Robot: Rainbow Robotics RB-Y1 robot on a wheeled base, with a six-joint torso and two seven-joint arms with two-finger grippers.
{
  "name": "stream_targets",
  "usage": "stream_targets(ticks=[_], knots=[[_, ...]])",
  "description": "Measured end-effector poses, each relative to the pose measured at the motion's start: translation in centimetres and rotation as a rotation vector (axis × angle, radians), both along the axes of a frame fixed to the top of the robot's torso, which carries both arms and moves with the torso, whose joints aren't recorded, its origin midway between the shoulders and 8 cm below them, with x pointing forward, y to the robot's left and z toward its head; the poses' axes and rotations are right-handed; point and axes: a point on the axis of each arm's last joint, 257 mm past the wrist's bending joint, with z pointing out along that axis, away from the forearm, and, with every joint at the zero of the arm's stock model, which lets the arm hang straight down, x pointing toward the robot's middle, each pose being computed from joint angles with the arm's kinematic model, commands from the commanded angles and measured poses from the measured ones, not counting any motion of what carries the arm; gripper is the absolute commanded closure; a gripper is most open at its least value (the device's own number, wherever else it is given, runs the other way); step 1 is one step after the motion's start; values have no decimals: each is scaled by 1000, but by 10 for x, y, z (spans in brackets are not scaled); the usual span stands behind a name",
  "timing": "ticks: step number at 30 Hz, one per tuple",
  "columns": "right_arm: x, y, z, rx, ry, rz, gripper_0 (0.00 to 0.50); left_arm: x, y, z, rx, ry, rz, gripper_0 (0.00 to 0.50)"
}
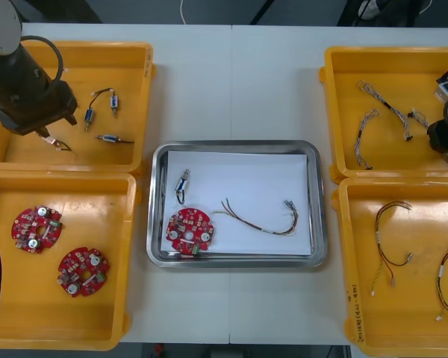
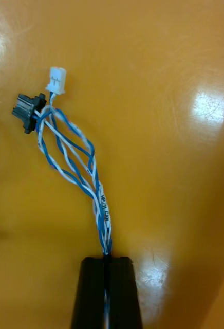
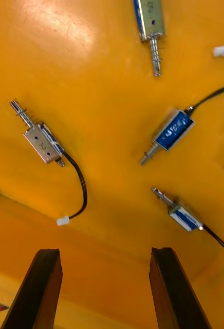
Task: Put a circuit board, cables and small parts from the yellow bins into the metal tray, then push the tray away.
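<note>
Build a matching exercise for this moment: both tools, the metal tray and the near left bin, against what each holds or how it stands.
Column one
1 left tool
2 right tool
3 metal tray
4 near left bin

Column two
A shut on a blue and white cable
B holds two circuit boards
C open above small metal parts
D holds one circuit board, a dark cable, a small metal part

Pairs: 1-C, 2-A, 3-D, 4-B

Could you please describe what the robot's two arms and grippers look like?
The left arm has a pale grey link, a dark boxy wrist and a black cable loop. The right arm ends black and rounded. The left gripper and right gripper have flat, black, square-tipped fingers.
</note>
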Motion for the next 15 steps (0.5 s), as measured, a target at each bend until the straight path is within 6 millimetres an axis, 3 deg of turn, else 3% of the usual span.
stream_targets(ticks=[10, 15], knots=[[-3, -5, 5, -39, 17, 7, 500, 17, 19, -15, -3, -28, 56, 0], [-14, 7, 25, -63, 74, 43, 500, 21, 28, -23, -2, -24, 84, 0]])
